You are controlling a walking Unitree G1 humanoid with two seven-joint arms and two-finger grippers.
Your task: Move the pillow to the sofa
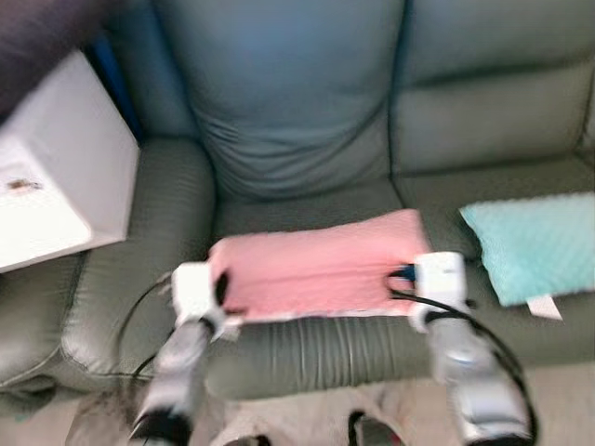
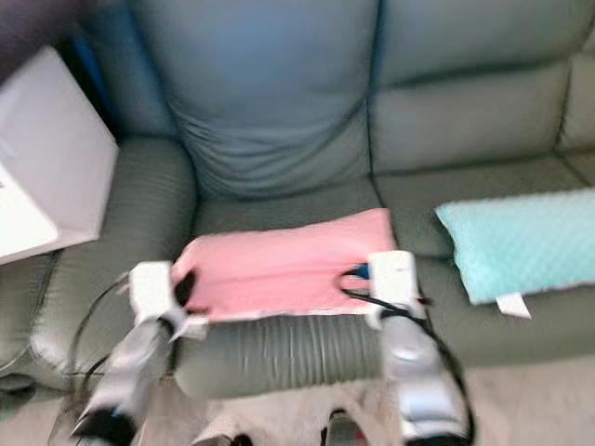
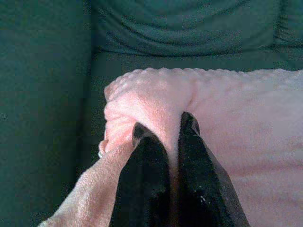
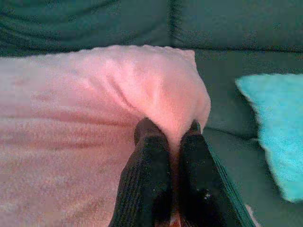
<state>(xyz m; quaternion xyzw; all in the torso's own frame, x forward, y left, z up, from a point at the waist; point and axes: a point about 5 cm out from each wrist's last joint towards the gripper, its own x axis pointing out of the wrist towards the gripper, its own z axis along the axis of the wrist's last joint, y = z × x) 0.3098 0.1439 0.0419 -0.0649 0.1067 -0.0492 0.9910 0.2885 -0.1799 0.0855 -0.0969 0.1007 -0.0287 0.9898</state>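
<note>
Pink pillow (image 1: pixel 316 265) on sofa (image 1: pixel 307 121), pinched by left gripper (image 3: pixel 165 130) and right gripper (image 4: pixel 169 130).

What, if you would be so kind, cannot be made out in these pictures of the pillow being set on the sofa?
- Whether the pink pillow rests on the sofa seat: head views blurred.
- Pinched fabric behind the left gripper and right gripper: hidden by their fingers in the wrist views.
- Turquoise pillow: its far end cut by the picture's edge.
- White box on the armrest: cut by the edge, blurred.
</note>
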